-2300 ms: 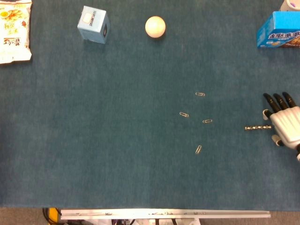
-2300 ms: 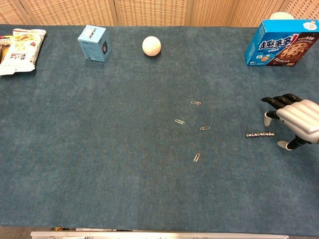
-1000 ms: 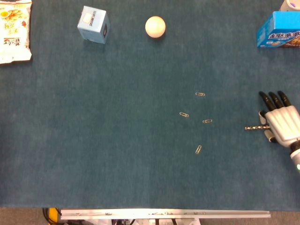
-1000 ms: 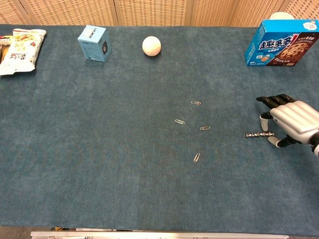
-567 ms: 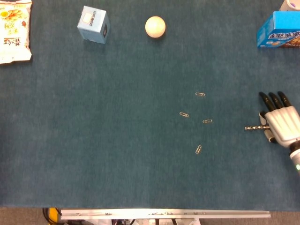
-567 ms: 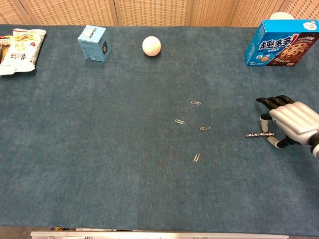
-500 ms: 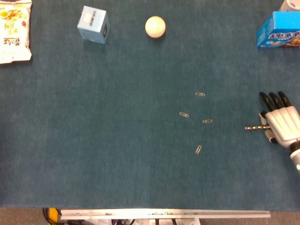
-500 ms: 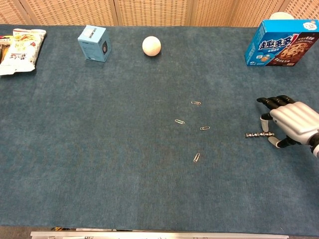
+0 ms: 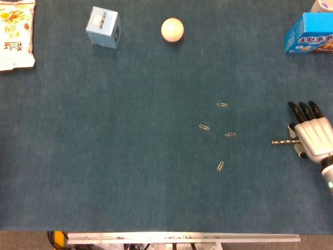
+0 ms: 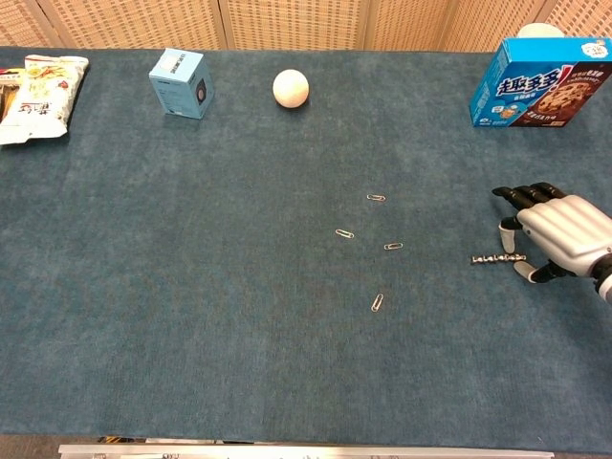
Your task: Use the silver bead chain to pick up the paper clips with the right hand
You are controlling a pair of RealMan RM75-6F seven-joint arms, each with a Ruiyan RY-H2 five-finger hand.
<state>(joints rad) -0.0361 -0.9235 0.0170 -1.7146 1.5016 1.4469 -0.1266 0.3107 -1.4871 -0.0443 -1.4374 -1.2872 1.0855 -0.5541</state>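
Silver chain point(image 9: 281, 141) end under robot hand point(image 9: 312, 136)

Right hand: silver shell, black fingers

The right hand point(image 9: 312, 136) has a smooth, rounded silver-grey back, slim black fingers point(image 10: 524, 194) with pale tips on the lower ones, and a dark wrist band with a small green light on the pale forearm behind it.

The bench point(image 9: 104, 172) is covered in teal cloth. On it, a silver bead chain point(image 9: 283, 141) lies at the robot hand point(image 9: 312, 136), four paper clips point(image 9: 222, 104) scatter further left, and a biscuit box point(image 9: 309, 34), cream ball point(image 9: 172, 29), small blue box point(image 9: 103, 27) and snack bag point(image 9: 15, 34) line the far edge.
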